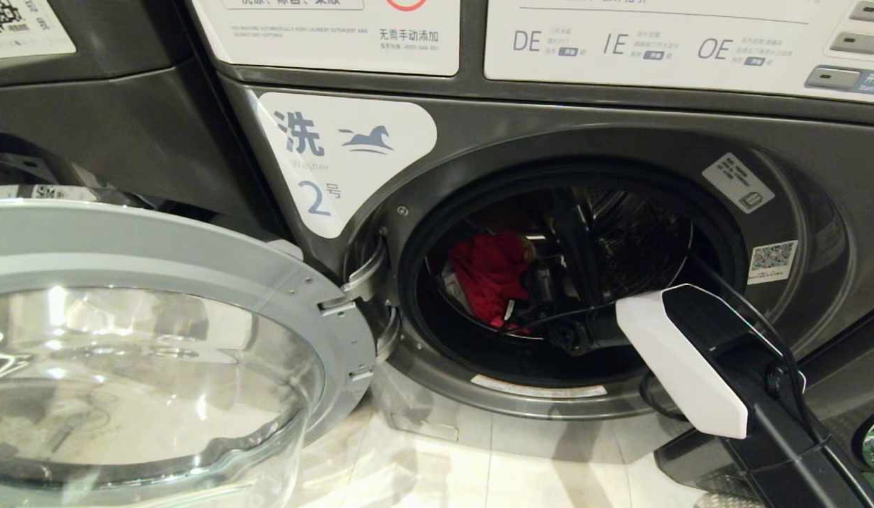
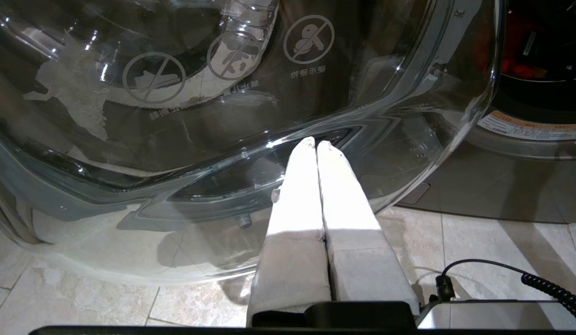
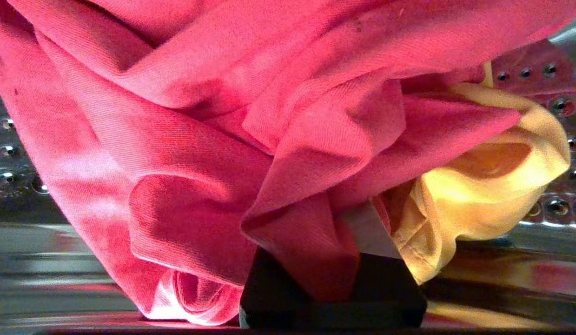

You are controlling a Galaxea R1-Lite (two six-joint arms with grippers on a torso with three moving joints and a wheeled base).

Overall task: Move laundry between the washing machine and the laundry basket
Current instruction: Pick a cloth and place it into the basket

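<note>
washer drum (image 1: 641, 233), right arm reaching inside, right tool (image 3: 334, 242) clamped on red garment (image 3: 222, 139)

Laundry (image 1: 489, 275) inside washing machine drum (image 1: 620, 233), open door (image 1: 154, 339) to its left.

The washing machine (image 1: 549, 134) is a dark grey front-loader marked with a white label reading 2. Its round door (image 1: 161, 339), a silver ring around a clear glass bowl, is swung fully open to the left on its hinge. The steel drum (image 1: 620, 240) lies open to view, its wall perforated with small holes. Inside, toward the left of the drum, sits a crumpled red garment (image 1: 489, 275), bunched in soft folds. In the right wrist view, a pale yellow piece of cloth (image 3: 492, 186) is tucked against the red fabric, touching it, both lying against the drum wall
</note>
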